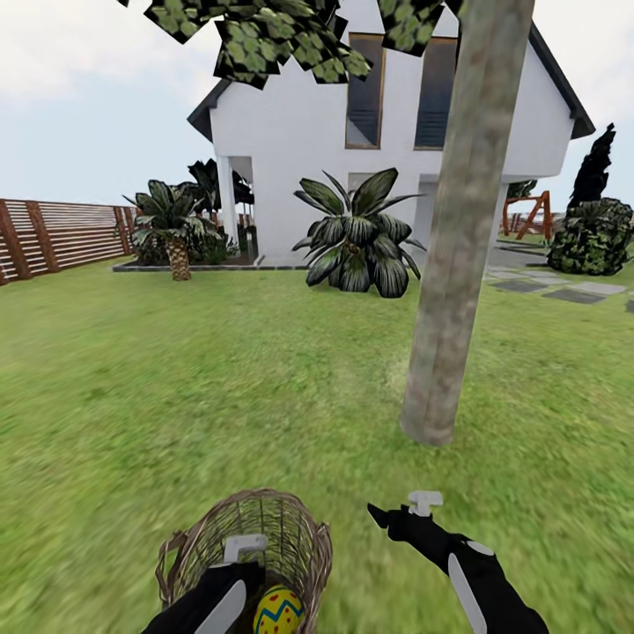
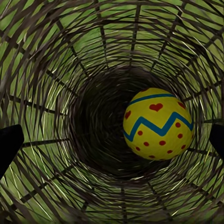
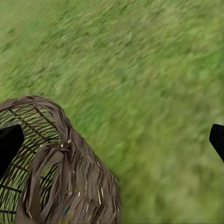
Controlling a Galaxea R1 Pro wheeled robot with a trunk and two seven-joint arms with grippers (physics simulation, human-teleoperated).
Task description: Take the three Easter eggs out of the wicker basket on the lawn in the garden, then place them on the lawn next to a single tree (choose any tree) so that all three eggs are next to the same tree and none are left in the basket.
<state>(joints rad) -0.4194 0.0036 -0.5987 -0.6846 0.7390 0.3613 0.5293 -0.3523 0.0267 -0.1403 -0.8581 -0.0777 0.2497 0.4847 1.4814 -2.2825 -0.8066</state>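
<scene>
Both sets of jaws stand wide apart with nothing between them. The left gripper [image 2: 112, 140] is down inside the mouth of the wicker basket [image 1: 264, 537], its dark fingertips [image 2: 9, 144] spread to either side of one Easter egg [image 2: 157, 124] lying against the basket's wall (yellow, red dots and a heart, a blue-green zigzag). I can make out only that one egg; the basket's bottom is too dark to tell more. The right gripper [image 1: 401, 511] hangs over the lawn [image 1: 132, 387] just beside the basket, on the side toward the tree [image 1: 458, 264], holding nothing. The tree's thick mottled trunk rises from the grass a little beyond that gripper. Farther off are a white house [image 1: 291, 132], a broad-leaved plant [image 1: 357, 238] and a slatted fence [image 1: 53, 233].
</scene>
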